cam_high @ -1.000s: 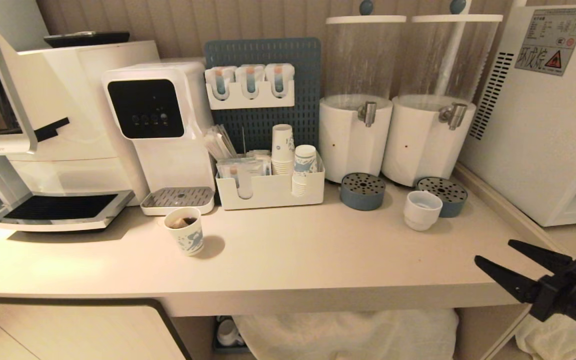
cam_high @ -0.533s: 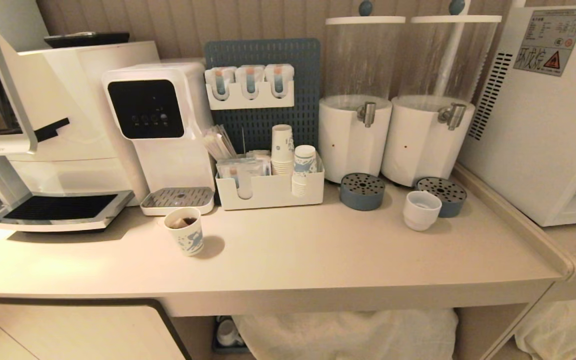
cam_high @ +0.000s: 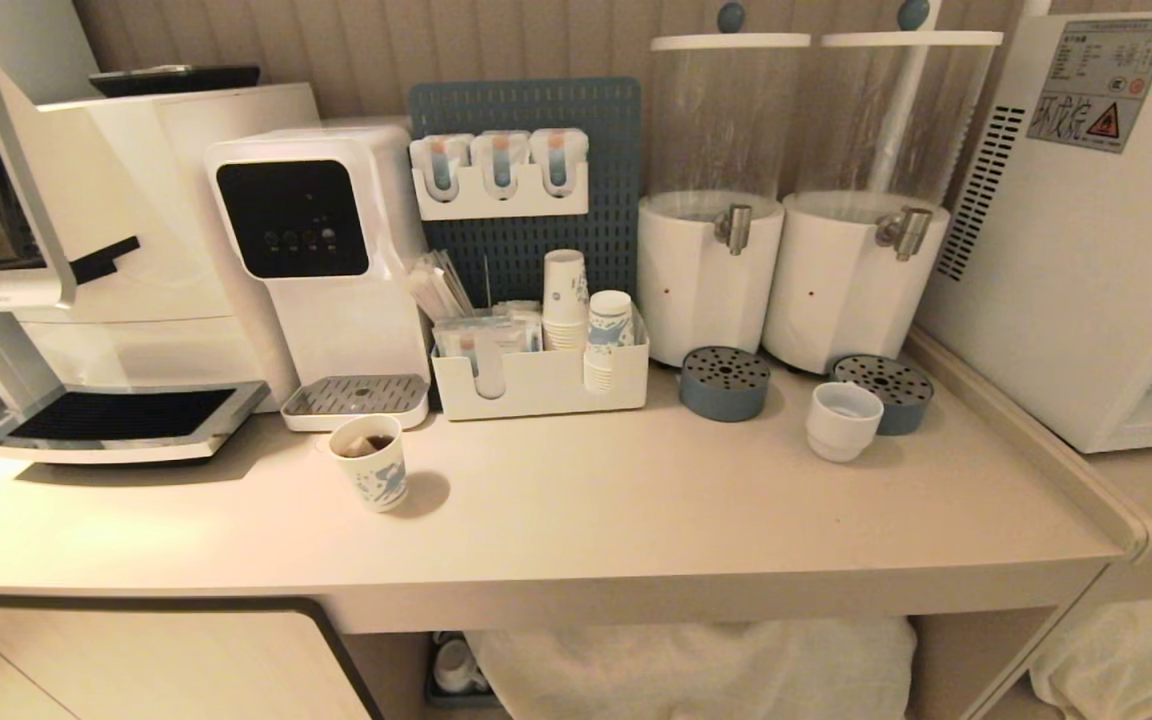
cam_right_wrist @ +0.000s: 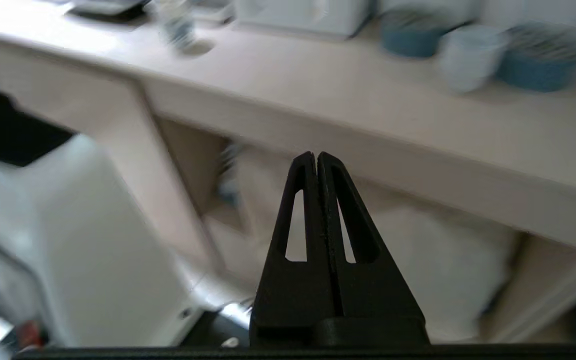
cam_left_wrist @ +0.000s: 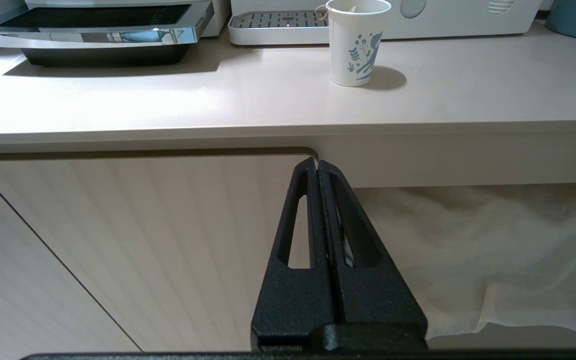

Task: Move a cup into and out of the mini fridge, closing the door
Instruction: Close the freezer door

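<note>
The small white cup (cam_high: 844, 420) stands on the counter in front of the right drink dispenser, beside a blue drip tray; the right wrist view shows it blurred (cam_right_wrist: 470, 55). The white mini fridge (cam_high: 1086, 230) stands at the far right, its stickered side towards me. Its door is out of view. Neither arm shows in the head view. My left gripper (cam_left_wrist: 316, 162) is shut and empty, low in front of the cabinet door under the counter. My right gripper (cam_right_wrist: 316, 155) is also shut and empty, below the counter's front edge.
A patterned paper cup (cam_high: 371, 462) with a tea bag stands mid-counter. Two drink dispensers (cam_high: 711, 275), blue drip trays (cam_high: 726, 382), a white organiser (cam_high: 541, 380), a water dispenser (cam_high: 321, 270) and a coffee machine (cam_high: 36, 250) line the back. White cloth (cam_high: 696, 670) lies under the counter.
My right gripper, open at the head view's lower right a second ago, has moved out of that view and shut. The cup and my left gripper have not moved.
</note>
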You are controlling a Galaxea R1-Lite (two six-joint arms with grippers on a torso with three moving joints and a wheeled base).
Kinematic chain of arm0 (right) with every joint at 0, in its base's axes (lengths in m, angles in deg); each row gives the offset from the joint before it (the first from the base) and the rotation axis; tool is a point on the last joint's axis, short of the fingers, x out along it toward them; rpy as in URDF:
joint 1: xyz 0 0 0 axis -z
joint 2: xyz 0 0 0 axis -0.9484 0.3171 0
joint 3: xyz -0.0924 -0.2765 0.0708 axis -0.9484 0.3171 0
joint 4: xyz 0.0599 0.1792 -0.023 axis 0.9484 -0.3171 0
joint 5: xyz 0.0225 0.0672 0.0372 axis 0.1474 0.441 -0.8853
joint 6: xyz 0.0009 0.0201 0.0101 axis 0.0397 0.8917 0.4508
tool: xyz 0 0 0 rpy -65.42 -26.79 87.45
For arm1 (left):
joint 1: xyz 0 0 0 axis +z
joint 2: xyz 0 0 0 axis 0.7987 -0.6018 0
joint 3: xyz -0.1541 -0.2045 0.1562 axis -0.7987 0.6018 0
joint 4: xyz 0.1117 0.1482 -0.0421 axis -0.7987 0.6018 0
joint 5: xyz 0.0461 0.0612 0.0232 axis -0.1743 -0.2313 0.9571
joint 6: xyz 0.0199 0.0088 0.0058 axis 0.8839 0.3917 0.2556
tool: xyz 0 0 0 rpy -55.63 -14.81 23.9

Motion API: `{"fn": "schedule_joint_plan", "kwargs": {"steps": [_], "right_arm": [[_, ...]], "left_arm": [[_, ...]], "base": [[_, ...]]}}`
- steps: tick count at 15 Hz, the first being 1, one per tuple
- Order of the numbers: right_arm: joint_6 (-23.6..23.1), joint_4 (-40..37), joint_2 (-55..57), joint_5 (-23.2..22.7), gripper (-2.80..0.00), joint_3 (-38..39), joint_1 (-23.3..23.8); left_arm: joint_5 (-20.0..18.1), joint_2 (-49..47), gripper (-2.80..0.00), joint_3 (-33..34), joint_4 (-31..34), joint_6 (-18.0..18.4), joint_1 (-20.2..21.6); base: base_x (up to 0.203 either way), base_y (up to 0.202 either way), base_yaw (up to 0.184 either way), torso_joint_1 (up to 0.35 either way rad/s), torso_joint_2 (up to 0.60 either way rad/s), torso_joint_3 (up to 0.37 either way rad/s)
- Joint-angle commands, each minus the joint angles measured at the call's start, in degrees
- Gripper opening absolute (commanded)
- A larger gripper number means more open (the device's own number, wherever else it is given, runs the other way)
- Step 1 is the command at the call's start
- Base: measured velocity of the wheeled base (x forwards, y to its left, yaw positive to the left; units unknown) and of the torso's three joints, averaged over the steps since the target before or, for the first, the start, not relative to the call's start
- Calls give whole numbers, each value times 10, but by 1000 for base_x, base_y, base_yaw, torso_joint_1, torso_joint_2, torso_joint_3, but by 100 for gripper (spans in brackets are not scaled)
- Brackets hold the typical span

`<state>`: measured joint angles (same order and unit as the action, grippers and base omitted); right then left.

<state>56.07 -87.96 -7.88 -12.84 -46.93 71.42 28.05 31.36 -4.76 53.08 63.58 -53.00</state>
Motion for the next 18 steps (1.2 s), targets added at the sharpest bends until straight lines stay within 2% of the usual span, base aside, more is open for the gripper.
{"fn": "schedule_joint_plan", "kwargs": {"steps": [1,2,3,5,7,8,9,10,12,18], "right_arm": [[7,5,-58,97,-280,6,-1],[20,41,-58,183,-280,25,-1],[27,104,-58,226,-280,67,-1],[21,232,-58,275,-280,182,0],[5,322,-58,304,-280,272,0],[0,336,-58,303,-280,297,0],[7,329,-57,274,-280,301,0],[7,314,-56,270,-280,307,0],[3,278,-57,268,-280,298,0],[3,276,-57,268,-280,298,0]], "left_arm": [[1,0,-280,1,0,0,0],[0,0,-280,0,0,0,0],[0,0,-280,1,0,0,0],[0,0,-280,1,0,0,0],[0,0,-280,1,0,0,0],[0,0,-280,1,0,0,0],[0,0,-280,1,0,0,0],[0,0,-280,0,0,0,0],[0,0,-280,1,0,0,0],[0,0,-280,0,0,0,0]], "base": [[0,0,0,0,0,0],[0,0,0,0,0,0],[0,0,0,0,0,0],[0,0,0,0,0,0],[0,0,0,0,0,0],[0,0,0,0,0,0],[0,0,0,0,0,0],[0,0,0,0,0,0],[0,0,0,0,0,0],[-36,0,0,1,2,1]]}}
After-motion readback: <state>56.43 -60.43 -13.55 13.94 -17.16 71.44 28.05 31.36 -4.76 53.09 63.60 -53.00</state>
